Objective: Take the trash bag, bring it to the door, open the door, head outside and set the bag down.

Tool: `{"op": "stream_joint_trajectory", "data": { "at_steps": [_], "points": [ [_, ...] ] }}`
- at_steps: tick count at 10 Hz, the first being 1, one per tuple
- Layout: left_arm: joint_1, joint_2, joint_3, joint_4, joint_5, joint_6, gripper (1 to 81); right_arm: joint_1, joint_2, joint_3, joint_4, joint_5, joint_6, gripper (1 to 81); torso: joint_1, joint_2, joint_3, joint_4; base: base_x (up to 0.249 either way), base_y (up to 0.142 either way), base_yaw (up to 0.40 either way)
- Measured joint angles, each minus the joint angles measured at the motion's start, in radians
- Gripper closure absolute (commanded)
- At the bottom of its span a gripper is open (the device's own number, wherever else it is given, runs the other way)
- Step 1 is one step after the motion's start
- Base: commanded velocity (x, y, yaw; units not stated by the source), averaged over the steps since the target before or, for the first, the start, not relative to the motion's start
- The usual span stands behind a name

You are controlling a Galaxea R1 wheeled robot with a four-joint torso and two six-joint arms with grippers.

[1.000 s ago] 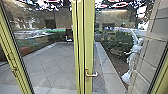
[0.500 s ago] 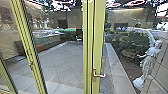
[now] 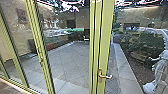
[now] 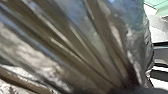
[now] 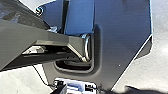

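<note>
Gathered folds of the shiny, see-through trash bag (image 4: 75,42) spread large across the left wrist view. They draw together at a dark spot where my left gripper (image 4: 127,86) is shut on the bag. In the head view a glass door with a yellow-green frame (image 3: 106,40) stands closed ahead, its lever handle (image 3: 106,76) right of centre and level. Whether my right gripper is open or shut cannot be made out in the right wrist view.
Beyond the glass lies a paved yard (image 3: 67,60) with a pale kerb (image 3: 125,70) along its right side. A white statue (image 3: 158,72) stands by bushes (image 3: 145,45) at the right. More framed glass panels (image 3: 15,55) run off to the left.
The head camera has turned left: door and statue lie further right in its view, and more glass panels show at the left. The door and its handle look unchanged.
</note>
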Motion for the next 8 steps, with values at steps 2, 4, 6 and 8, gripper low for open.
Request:
{"op": "stream_joint_trajectory", "data": {
  "at_steps": [2, 4, 6, 8],
  "points": [
    [0.002, 0.0, 0.0, 0.0, 0.0, 0.0, 81.1, 0.002, 0.0, -0.003, 0.0, 0.004, 0.0, 1.0, 0.0, 0.0, 0.0, 0.0, 0.0, 0.0, 0.183],
    [0.001, 0.0, -0.001, 0.0, 0.002, 0.0, 81.1, 0.001, 0.003, -0.012, -0.001, -0.001, 0.0, 1.0, 0.0, 0.0, 0.0, 0.0, 0.0, 0.0, 0.182],
    [0.004, 0.001, -0.001, 0.0, 0.003, 0.0, 81.1, 0.002, 0.005, -0.014, -0.001, 0.004, 0.0, 1.0, 0.0, 0.0, 0.0, 0.0, 0.0, 0.0, 0.135],
    [0.001, 0.001, -0.001, 0.0, 0.003, 0.0, 81.1, 0.004, 0.007, -0.018, -0.001, 0.006, 0.0, 1.0, 0.0, 0.0, 0.0, 0.0, 0.0, 0.0, 0.106]
  ]
}}
